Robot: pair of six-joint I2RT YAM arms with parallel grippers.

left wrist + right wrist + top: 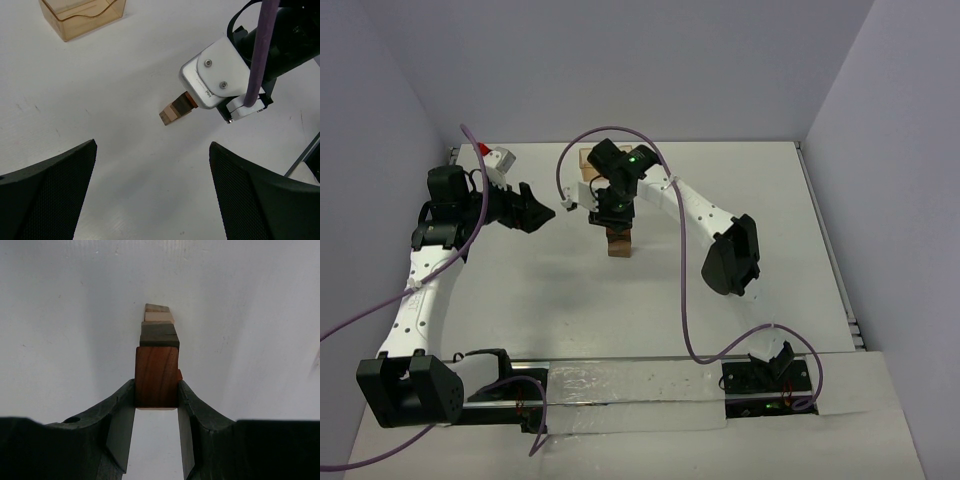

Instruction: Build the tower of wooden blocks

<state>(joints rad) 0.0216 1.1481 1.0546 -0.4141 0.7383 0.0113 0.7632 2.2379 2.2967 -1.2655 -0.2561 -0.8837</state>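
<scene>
The wood block tower [618,243] stands mid-table as a short stack. In the right wrist view, dark [159,336] and tan [159,315] blocks line up under a reddish-brown block [156,372]. My right gripper [156,386] is shut on that reddish-brown block, directly over the stack; I cannot tell if it touches the block below. From above, the right gripper [612,212] points down onto the tower's top. My left gripper [542,213] hovers to the tower's left, open and holding nothing. The left wrist view shows its wide-apart jaws [152,145] facing the tower [175,111].
A pale orange translucent tray [82,15] sits on the table behind the tower, partly hidden by the right arm in the top view [588,158]. The right arm's white wrist housing [212,80] and purple cable [260,55] hang above the tower.
</scene>
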